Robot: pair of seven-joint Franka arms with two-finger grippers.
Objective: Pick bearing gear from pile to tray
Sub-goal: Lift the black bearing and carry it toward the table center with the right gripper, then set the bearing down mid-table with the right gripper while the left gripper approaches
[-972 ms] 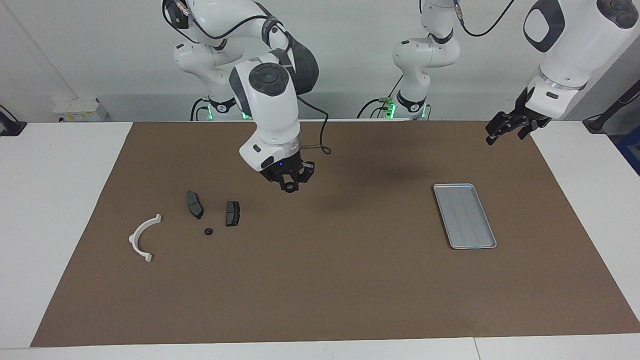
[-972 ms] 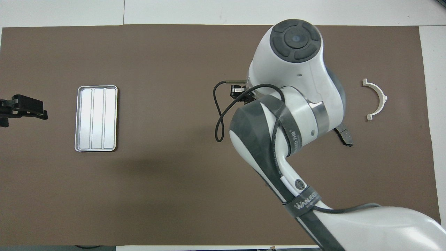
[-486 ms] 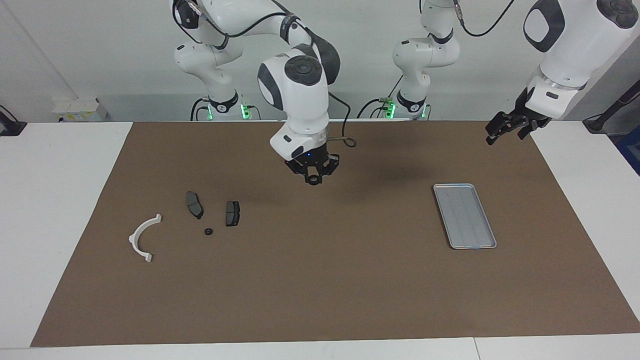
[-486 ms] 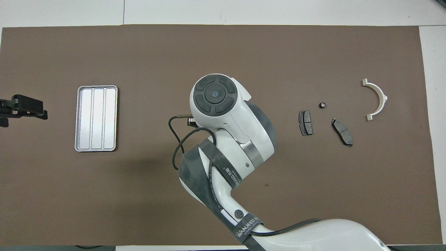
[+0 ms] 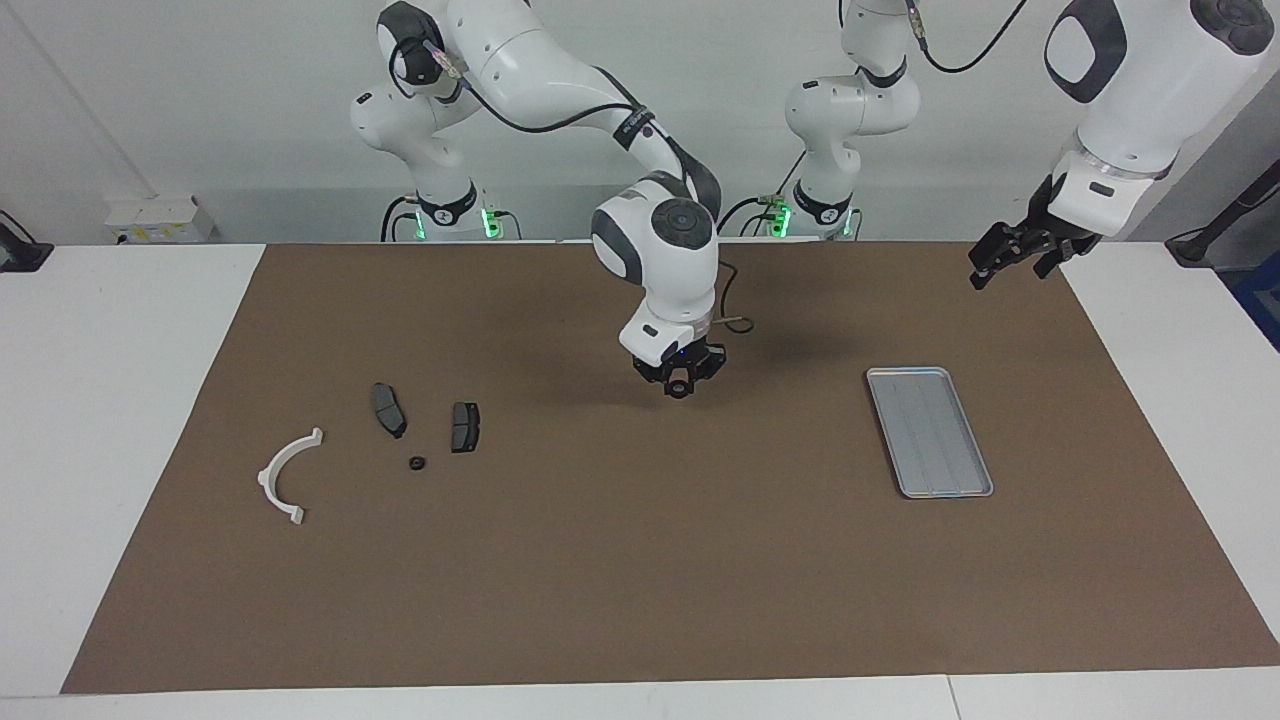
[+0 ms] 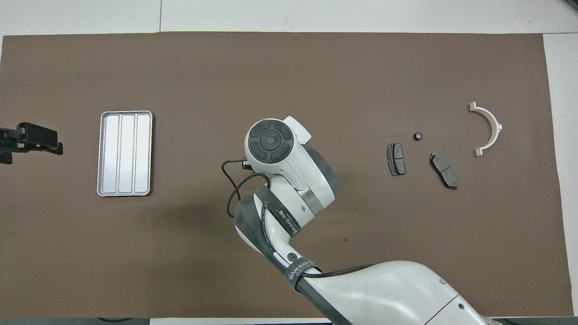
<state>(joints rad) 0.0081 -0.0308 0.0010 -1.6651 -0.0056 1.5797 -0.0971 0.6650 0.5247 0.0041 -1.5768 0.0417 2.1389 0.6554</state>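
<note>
Right gripper (image 5: 679,386), jaws clamped on a small black bearing gear (image 5: 679,390), should carry level toward the tray (image 5: 929,431) at three o'clock; left gripper (image 5: 1008,258) waits, jaws apart.

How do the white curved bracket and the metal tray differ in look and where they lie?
The bracket is a thin white open arc; the tray is a flat silver-grey rectangle with a low rim, and much larger. The bracket lies at the right arm's end of the table, the tray toward the left arm's end. Both rest flat on the brown mat, untouched.
</note>
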